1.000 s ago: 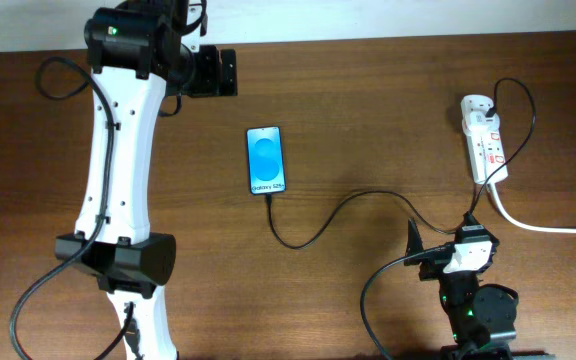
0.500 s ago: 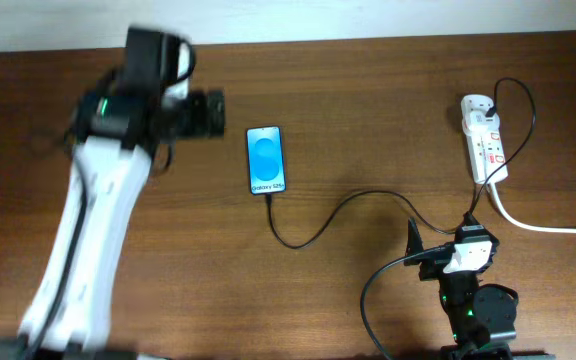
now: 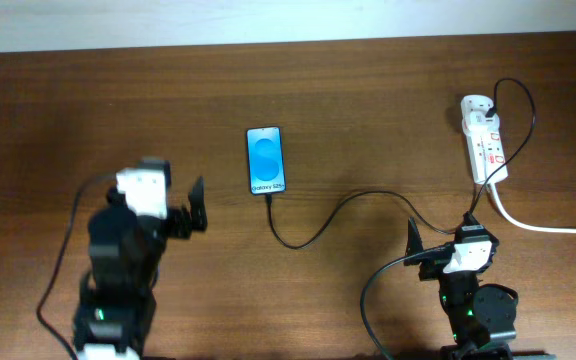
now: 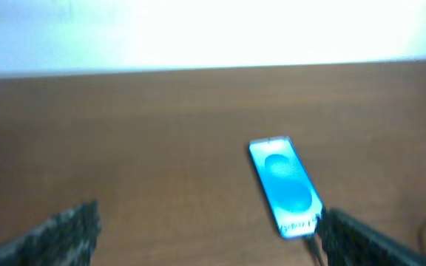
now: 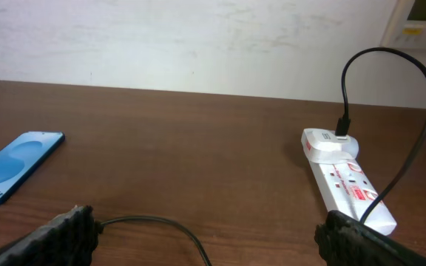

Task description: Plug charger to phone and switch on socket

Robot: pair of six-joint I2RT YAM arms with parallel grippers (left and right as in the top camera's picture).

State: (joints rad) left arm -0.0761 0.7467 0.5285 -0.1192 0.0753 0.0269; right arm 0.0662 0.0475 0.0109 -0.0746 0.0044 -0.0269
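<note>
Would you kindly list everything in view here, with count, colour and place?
phone: one, black frame with a lit blue screen, middle of the table, far half.
charger: one, thin black cable, running from the phone's near end to the adapter.
socket: one, white strip with red marks, far right.
adapter: one, white, on the socket's far end.
thick cord: one, white, from the socket to the right edge.
table: one, brown wood.
left arm: one, black and white, near left, jaws open.
right arm: one, black and white, near right, jaws open.
</note>
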